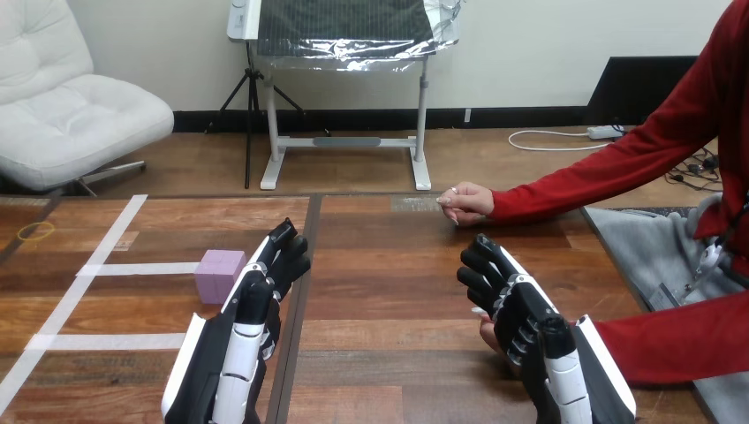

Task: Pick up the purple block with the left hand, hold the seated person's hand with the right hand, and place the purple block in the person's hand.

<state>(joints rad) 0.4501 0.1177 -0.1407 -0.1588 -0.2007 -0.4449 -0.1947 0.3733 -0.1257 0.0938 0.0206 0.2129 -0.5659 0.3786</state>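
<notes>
Task barely begun. Small purple cube-shaped block (pixel 219 274) sits on the brown wooden desk (pixel 389 291), not lifted, just to the outer side of the left robot hand (pixel 252 305); too close in view to say whether they touch. Left robot hand is held well above the desk with fingers stretched forward and loosely spread, nothing in it. Right robot hand (pixel 512 305) is over the person's nearer hand (pixel 486 334), of which only a sliver shows at its inner lower edge, red sleeve trailing off behind it; it has not closed on that hand. Left to do, by my reading: grasp and lift the block, take hold of the person's hand, carry the block across, set it in the palm. Around: the person's farther hand (pixel 464 203), a loose fist resting on the desk ahead of the right robot hand, well apart. White tape strips (pixel 141 268) run beyond the block, away from the left robot hand; a thin yellow ring (pixel 35 231) far out that way. Grey cloth (pixel 636 256) outside the right robot hand. Nothing lies between the two robot hands; the path across looks free.
</notes>
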